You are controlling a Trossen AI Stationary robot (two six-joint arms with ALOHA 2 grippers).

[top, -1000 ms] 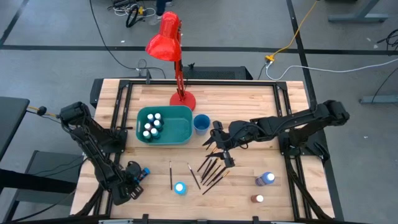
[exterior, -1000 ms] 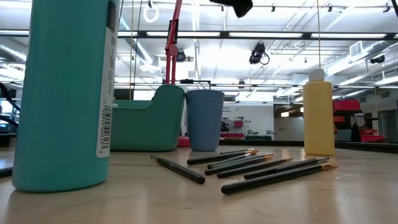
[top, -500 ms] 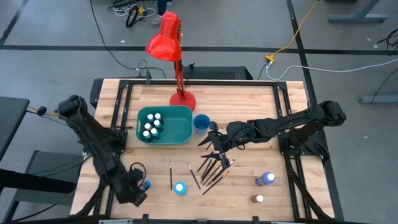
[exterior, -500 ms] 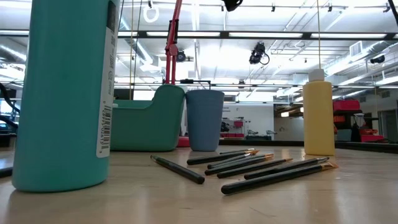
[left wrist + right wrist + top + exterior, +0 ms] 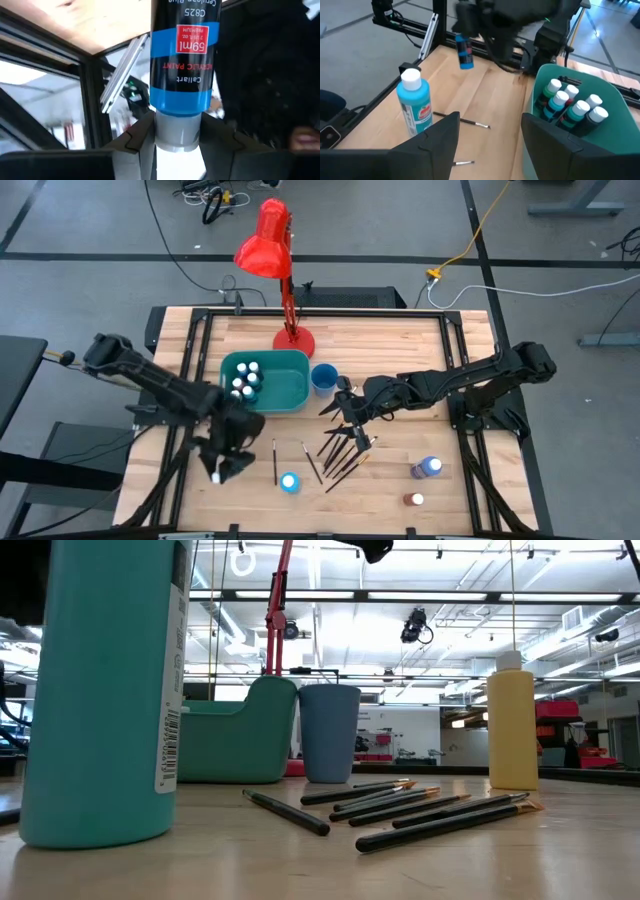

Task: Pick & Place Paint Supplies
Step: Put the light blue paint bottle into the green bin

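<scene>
Wood table [image 5: 400,340]: bin [image 5: 285,390] w/ 6 bottles [image 5: 570,106] (white caps).

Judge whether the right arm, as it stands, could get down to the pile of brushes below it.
Probably yes: the right gripper hangs part open high above the brushes, with nothing between them; the blue cup stands off to one side.

desk [image 5: 400,350]: pale wood planks, matt | bin [image 5: 285,392]: smooth teal plastic | lamp [image 5: 265,240]: glossy red | bottle [image 5: 184,60]: glossy label
</scene>
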